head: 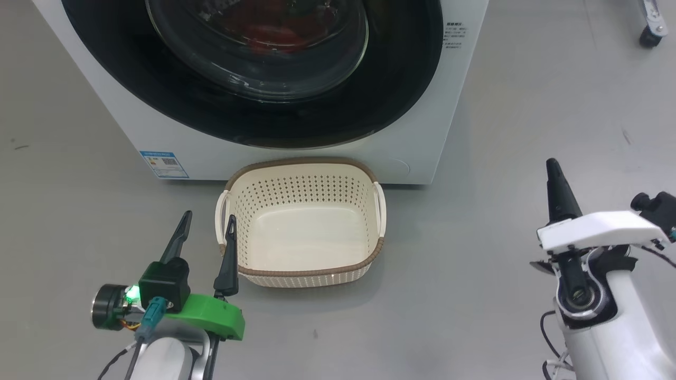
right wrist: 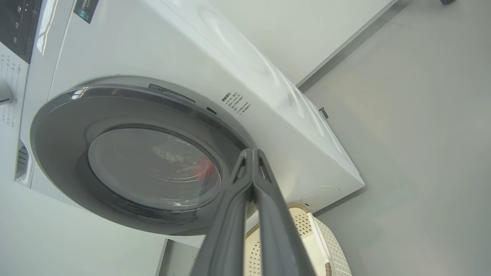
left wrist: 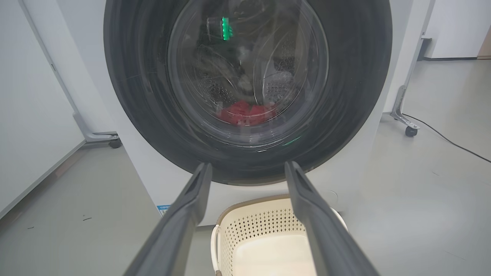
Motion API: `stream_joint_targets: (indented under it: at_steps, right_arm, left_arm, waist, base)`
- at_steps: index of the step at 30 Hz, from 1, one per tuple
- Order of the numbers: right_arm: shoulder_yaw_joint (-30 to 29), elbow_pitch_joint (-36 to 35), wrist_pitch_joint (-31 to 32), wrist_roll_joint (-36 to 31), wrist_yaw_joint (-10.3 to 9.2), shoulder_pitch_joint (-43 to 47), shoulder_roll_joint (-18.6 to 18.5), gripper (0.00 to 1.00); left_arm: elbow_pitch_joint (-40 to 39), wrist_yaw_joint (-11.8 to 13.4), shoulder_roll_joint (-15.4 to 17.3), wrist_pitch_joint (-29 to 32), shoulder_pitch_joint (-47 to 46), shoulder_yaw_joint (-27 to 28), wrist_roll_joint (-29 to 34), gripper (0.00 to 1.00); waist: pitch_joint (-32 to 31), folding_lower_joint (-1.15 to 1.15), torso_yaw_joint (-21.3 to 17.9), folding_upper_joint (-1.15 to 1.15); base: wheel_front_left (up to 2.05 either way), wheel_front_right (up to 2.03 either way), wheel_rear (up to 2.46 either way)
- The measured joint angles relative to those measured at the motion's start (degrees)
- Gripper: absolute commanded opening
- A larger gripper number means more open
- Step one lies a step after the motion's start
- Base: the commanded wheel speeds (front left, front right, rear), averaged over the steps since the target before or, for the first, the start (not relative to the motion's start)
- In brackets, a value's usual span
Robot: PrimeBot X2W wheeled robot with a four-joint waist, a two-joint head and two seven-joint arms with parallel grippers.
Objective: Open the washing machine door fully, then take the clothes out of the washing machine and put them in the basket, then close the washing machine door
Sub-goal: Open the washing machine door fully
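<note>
The washing machine (head: 465,84) stands at the top of the head view with the washing machine door (head: 158,89) slightly ajar. Behind the glass lie the red clothes (head: 274,34), also visible in the left wrist view (left wrist: 245,113). On the floor just before the machine sits the basket (head: 311,160), with nothing in it. My left gripper (head: 208,219) is open beside the basket's left handle, its fingers pointing at the door (left wrist: 153,126). My right gripper (head: 552,164) is shut on nothing, well right of the basket, and it points at the door's rim (right wrist: 57,145).
A blue label (head: 163,164) marks the machine's lower left front. A wheeled stand's caster (left wrist: 411,131) and a black cable (left wrist: 448,141) lie on the grey floor to the machine's right. White panels on a wheeled foot (left wrist: 114,143) stand to its left.
</note>
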Motion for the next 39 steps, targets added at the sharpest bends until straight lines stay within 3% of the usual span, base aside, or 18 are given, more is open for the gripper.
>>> stream_joint_targets:
  at_steps: [12, 25, 39]
  right_arm:
    - [-6.94, 1.51, 13.93, 20.34, 0.7, -13.18, -0.77, 0.0]
    - [-8.31, 4.69, 26.55, 26.4, -2.86, -25.1, -6.44, 0.0]
    - [-8.82, 8.05, 33.98, 27.43, -6.88, -35.24, -12.79, 0.0]
  left_arm:
    - [-1.96, 0.0, -0.81, 0.0, -3.91, -0.68, 1.37, 1.0]
    - [-2.55, -0.6, -1.49, 0.0, -6.34, -2.59, 1.9, 1.0]
    - [-2.63, -1.88, -1.87, -0.01, -7.76, -4.38, 2.3, 1.0]
  waist:
    - [6.57, 0.0, 2.59, 0.0]
    - [11.5, 0.0, 5.84, 0.0]
    - [14.91, 0.0, 9.81, 0.0]
  base:
    - [0.0, 0.0, 0.0]
    - [0.0, 0.0, 0.0]
    - [0.0, 0.0, 0.0]
